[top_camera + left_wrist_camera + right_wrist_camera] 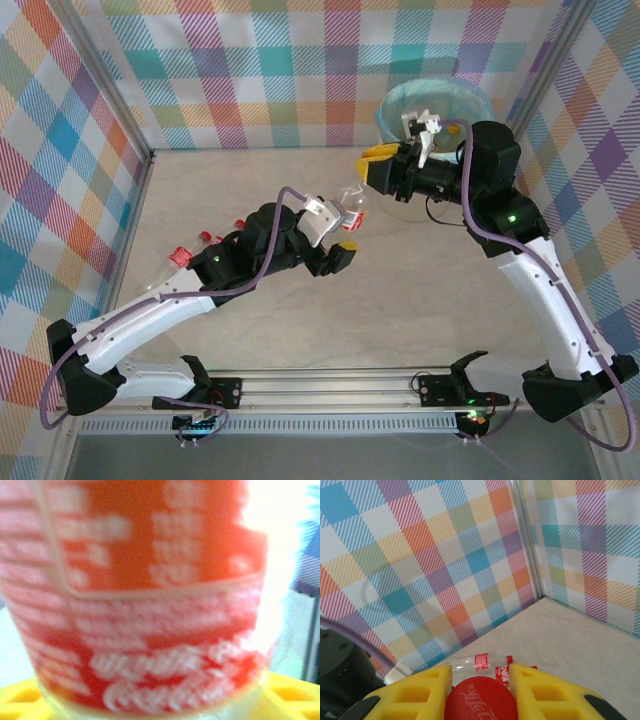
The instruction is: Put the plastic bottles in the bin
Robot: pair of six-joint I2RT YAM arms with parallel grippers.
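Note:
A clear plastic bottle [352, 207] with a red label hangs above the table between both grippers. My right gripper [379, 160] is shut on its red cap [480, 702], with the yellow fingers [420, 690] on either side of it. My left gripper [335, 238] stands open around the bottle's lower end, and the red label [150, 605] looms blurred and very close in the left wrist view, with yellow pads [17, 696] at the bottom corners. The bin [440, 98], with its light blue liner, stands at the back right, just behind the right wrist. More bottles [182, 257] lie at the left.
Red-capped bottles [238, 224] lie on the table beside the left forearm, and two of them [482, 662] show beyond the right fingers. Checked walls close the table on three sides. The arm rail [340, 385] runs along the near edge.

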